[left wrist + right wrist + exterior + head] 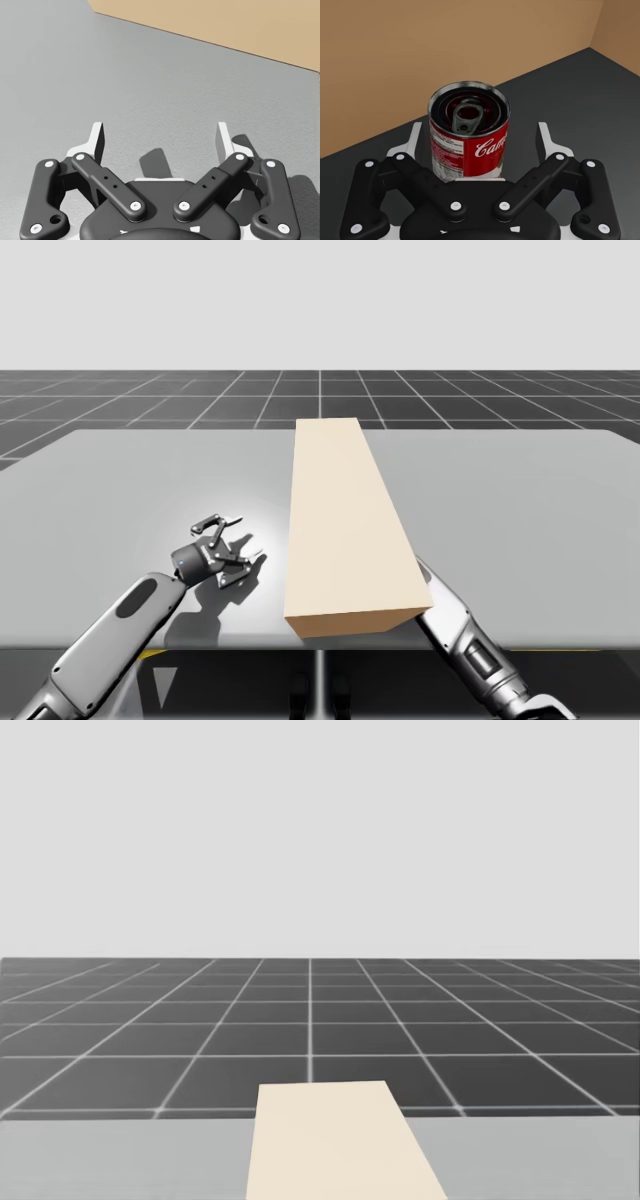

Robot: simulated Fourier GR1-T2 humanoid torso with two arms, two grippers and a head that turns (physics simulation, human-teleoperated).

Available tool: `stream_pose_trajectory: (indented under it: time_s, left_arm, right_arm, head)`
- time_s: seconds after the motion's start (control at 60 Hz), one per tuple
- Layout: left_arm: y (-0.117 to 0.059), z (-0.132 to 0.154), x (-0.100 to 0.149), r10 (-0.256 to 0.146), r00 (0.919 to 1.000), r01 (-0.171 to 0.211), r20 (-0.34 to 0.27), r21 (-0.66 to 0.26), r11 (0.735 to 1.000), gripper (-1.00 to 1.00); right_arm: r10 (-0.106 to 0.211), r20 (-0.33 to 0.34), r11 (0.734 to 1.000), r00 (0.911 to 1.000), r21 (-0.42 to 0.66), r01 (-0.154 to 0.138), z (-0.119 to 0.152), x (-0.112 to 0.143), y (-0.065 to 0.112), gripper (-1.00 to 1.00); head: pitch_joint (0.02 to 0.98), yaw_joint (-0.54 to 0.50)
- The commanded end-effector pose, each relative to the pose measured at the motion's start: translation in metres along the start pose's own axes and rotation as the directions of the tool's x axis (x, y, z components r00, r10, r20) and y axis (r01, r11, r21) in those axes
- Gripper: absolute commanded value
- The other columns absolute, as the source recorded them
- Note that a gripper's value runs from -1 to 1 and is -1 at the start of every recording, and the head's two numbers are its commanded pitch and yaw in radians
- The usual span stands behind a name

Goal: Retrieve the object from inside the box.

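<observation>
Upright red-and-white can (469,135) noted inside tan box (345,530), betw. wide-spread fingers of right gripper (480,134). Nothing gripped; can nearer one finger. Risk: can shoved or tipped if that finger lands 1st on closing. Idle left gripper (160,136) splayed, empty, over table (150,480).

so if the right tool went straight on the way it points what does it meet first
Most likely the red and white can, upright between the open fingers of the right tool; behind it the tan inner wall of the box.
</observation>
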Motion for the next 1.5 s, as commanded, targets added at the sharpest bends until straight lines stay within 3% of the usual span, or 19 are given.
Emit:
stream_pose_trajectory:
  time_s: [0.017, 0.033, 0.117, 0.15, 0.167, 0.217, 0.333, 0.417, 0.55, 0.583, 0.717, 0.967, 1.033, 1.167, 1.267, 1.367, 1.5]
  left_arm:
    - [-0.002, -0.002, -0.001, -0.018, 0.9998, 0.018, -0.007, -0.007, 1.000, -1.00]
    - [-0.002, -0.002, -0.001, -0.019, 0.9998, 0.019, -0.008, -0.008, 1.000, -1.00]
    - [-0.003, -0.001, -0.002, -0.024, 0.9997, 0.024, -0.009, -0.009, 1.000, -1.00]
    - [-0.003, -0.001, -0.002, -0.026, 0.9996, 0.026, -0.009, -0.009, 1.000, -1.00]
    - [-0.003, -0.001, -0.002, -0.026, 0.9996, 0.026, -0.009, -0.009, 1.000, -1.00]
    - [-0.003, -0.001, -0.002, -0.031, 0.9995, 0.030, -0.011, -0.009, 0.999, -1.00]
    - [-0.004, -0.002, -0.003, -0.039, 0.9991, 0.039, -0.016, -0.009, 0.999, -1.00]
    - [-0.004, -0.002, -0.003, -0.036, 0.9993, 0.036, -0.014, -0.006, 0.999, -1.00]
    - [-0.002, -0.001, -0.003, -0.032, 0.9994, 0.032, -0.010, -0.002, 0.999, -1.00]
    - [-0.002, 0.000, -0.003, -0.030, 0.9995, 0.030, -0.006, 0.001, 1.000, -1.00]
    - [0.000, 0.001, -0.003, -0.025, 0.9997, 0.025, -0.001, 0.007, 1.000, -1.00]
    - [0.002, 0.001, -0.003, -0.023, 0.9997, 0.023, 0.001, 0.012, 1.000, -1.00]
    - [0.003, 0.001, -0.003, -0.021, 0.9998, 0.021, 0.004, 0.014, 1.000, -1.00]
    - [0.004, 0.001, -0.003, -0.018, 0.9998, 0.018, 0.003, 0.022, 1.000, -1.00]
    - [0.006, 0.002, -0.002, -0.014, 0.9999, 0.014, 0.006, 0.032, 0.999, -1.00]
    - [0.008, 0.003, -0.002, -0.009, 0.9999, 0.008, 0.011, 0.039, 0.999, -1.00]
    - [0.009, 0.003, -0.003, -0.007, 0.9999, 0.006, 0.012, 0.041, 0.999, -1.00]
  right_arm:
    - [0.000, -0.034, 0.999, 0.9994, 0.050, 0.002, -0.028, -0.004, -0.002, -1.00]
    - [0.012, -0.038, 0.999, 0.9992, 0.052, -0.010, -0.031, -0.004, -0.002, -1.00]
    - [-0.016, -0.084, 0.997, 0.9964, 0.080, 0.023, -0.037, -0.007, 0.001, -1.00]
    - [-0.032, -0.082, 0.997, 0.9961, 0.063, 0.037, -0.037, -0.009, 0.003, -0.69]
    - [-0.042, -0.101, 0.995, 0.9940, 0.088, 0.051, -0.037, -0.011, 0.005, 0.82]
    - [-0.051, -0.119, 0.994, 0.9917, 0.088, 0.061, -0.035, -0.014, 0.006, 1.00]
    - [-0.060, -0.124, 0.995, 0.9905, 0.066, 0.068, -0.025, -0.015, 0.002, 1.00]
    - [-0.053, -0.114, 0.998, 0.9920, 0.024, 0.056, -0.011, -0.011, -0.005, 1.00]
    - [-0.043, -0.079, 0.998, 0.9959, -0.054, 0.039, 0.036, -0.002, -0.022, 1.00]
    - [-0.029, -0.073, 0.996, 0.9969, -0.081, 0.023, 0.049, -0.001, -0.026, 0.99]
    - [-0.026, -0.021, 0.988, 0.9994, -0.150, 0.023, 0.088, 0.005, -0.034, 0.98]
    - [0.033, 0.034, 0.966, 0.9989, -0.259, -0.023, 0.144, 0.023, -0.049, 0.98]
    - [0.052, 0.045, 0.953, 0.9976, -0.302, -0.036, 0.163, 0.031, -0.058, 0.97]
    - [0.067, 0.078, 0.936, 0.9948, -0.351, -0.035, 0.196, 0.047, -0.067, 0.98]
    - [0.099, 0.106, 0.915, 0.9894, -0.400, -0.048, 0.218, 0.067, -0.078, 0.98]
    - [0.130, 0.128, 0.895, 0.9832, -0.442, -0.060, 0.233, 0.091, -0.091, 0.98]
    - [0.172, 0.151, 0.878, 0.9735, -0.473, -0.082, 0.232, 0.124, -0.104, 0.99]
  head:
    - [0.156, -0.02]
    - [0.158, -0.02]
    - [0.165, -0.02]
    - [0.166, -0.02]
    - [0.166, -0.02]
    - [0.166, -0.02]
    - [0.166, -0.02]
    - [0.163, -0.02]
    - [0.162, -0.02]
    - [0.162, -0.02]
    - [0.159, -0.02]
    - [0.156, -0.02]
    - [0.155, -0.02]
    - [0.147, -0.01]
    - [0.140, -0.01]
    - [0.140, -0.01]
    - [0.141, -0.01]
